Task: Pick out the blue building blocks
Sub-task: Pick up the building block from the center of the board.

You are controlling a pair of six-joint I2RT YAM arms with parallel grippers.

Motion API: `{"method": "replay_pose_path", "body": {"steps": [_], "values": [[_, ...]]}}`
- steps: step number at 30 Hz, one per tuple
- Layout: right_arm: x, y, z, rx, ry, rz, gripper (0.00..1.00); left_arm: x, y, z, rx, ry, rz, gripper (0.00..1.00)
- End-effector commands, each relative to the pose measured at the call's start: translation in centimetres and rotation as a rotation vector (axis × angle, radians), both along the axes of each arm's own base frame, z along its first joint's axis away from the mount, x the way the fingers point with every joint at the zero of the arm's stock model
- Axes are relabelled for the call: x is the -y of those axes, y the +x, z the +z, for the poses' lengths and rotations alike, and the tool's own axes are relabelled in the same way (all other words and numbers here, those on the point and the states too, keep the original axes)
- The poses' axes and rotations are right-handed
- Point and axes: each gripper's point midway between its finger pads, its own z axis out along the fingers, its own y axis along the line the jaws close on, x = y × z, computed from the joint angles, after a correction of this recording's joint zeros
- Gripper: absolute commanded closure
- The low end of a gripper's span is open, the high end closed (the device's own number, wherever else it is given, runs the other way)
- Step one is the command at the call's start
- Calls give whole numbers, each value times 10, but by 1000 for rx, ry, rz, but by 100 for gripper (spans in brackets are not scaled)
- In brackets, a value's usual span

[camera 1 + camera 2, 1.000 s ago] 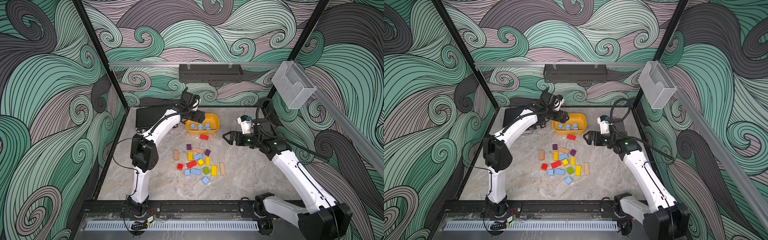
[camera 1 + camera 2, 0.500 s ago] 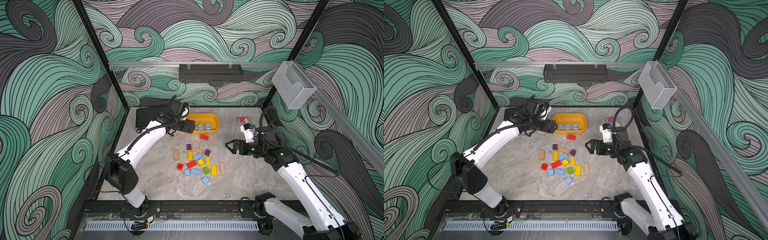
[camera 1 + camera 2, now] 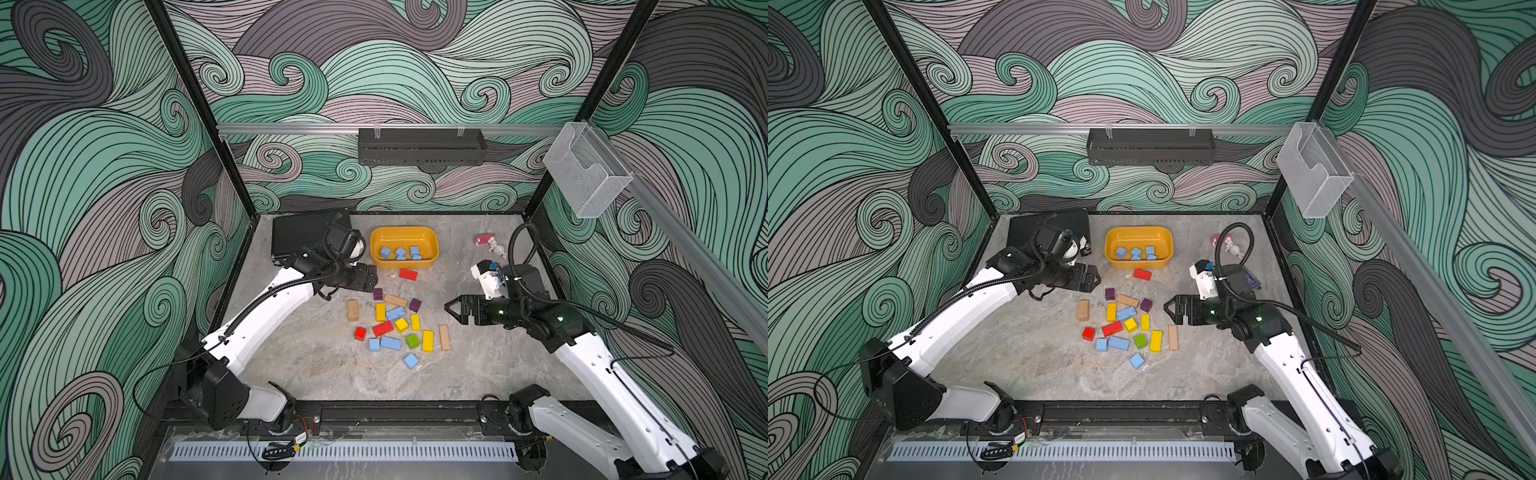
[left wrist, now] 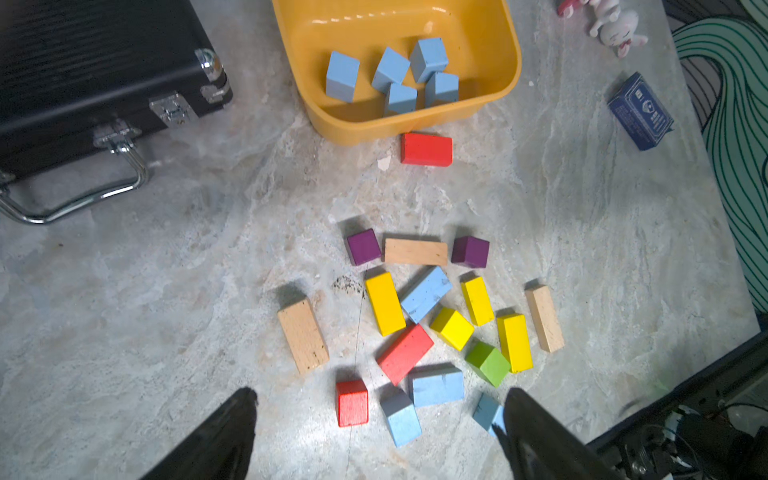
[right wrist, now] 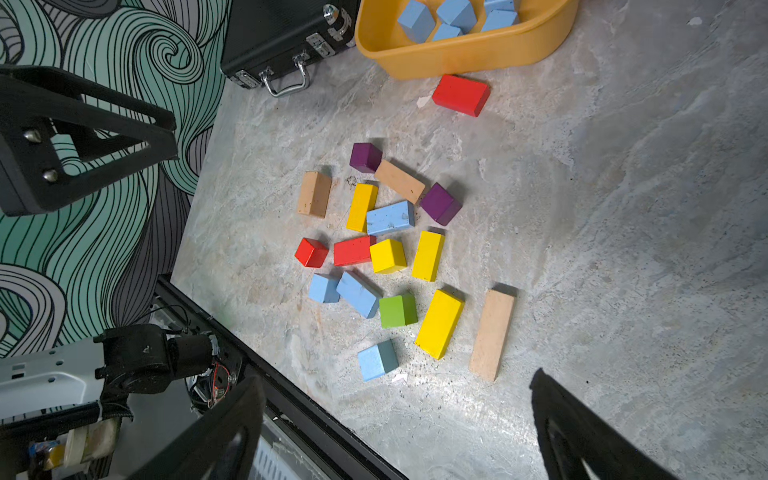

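Top views: the left gripper (image 3: pixel 371 279) hangs over the surface (image 3: pixel 299 374) between a black case (image 3: pixel 299 232) and the block pile, its jaws apart and empty. The right gripper (image 3: pixel 451 311) hovers just beside the pile's other side, jaws spread wide, holding nothing. Five blue blocks (image 3: pixel 400 252) lie in the yellow bin (image 3: pixel 376 245) at the back. Four more sit in the pile among red, yellow, purple, green and tan blocks: a bar (image 3: pixel 395 313) in the middle, a cube (image 3: pixel 374 344) just beside a second bar (image 3: pixel 390 343), and a lone cube (image 3: pixel 410 360) nearest the front.

Left wrist: the black fingers (image 4: pixel 230 424) stand far apart with nothing held between them. The five cubes rest loose in the bin, and a red bar (image 4: pixel 426 148) lies just outside its wall. One finger partly hides the lone cube. A dark blue card packet (image 4: pixel 640 110) lies well apart from the pile, near a pink-and-white toy (image 4: pixel 615 25).

Right wrist: the fingers (image 5: pixel 224 432) are wide apart and empty. All four loose blue blocks show. The middle bar touches a yellow bar (image 5: pixel 362 207) and lies near a purple cube (image 5: pixel 440 203).
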Motion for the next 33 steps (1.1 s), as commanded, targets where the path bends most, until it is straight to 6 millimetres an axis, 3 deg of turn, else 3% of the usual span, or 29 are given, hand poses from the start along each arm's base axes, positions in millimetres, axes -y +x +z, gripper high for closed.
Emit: {"method": "replay_pose_path", "body": {"steps": [1,8,14,27,33], "values": [[-1,-8,-10,-29,-22,10,0,-5,-23,-5,-62,11,13,8],[-13,-15,-18,-13,-10,58,0,-6,-55,-30,-197,44,20,8],[-19,-8,-17,76,57,36,0,-4,-73,-50,-233,36,56,8],[-18,8,-36,148,58,-15,0,7,-98,-93,-270,12,141,11],[-20,16,-37,160,65,-29,0,23,-106,-113,-297,17,142,12]]}}
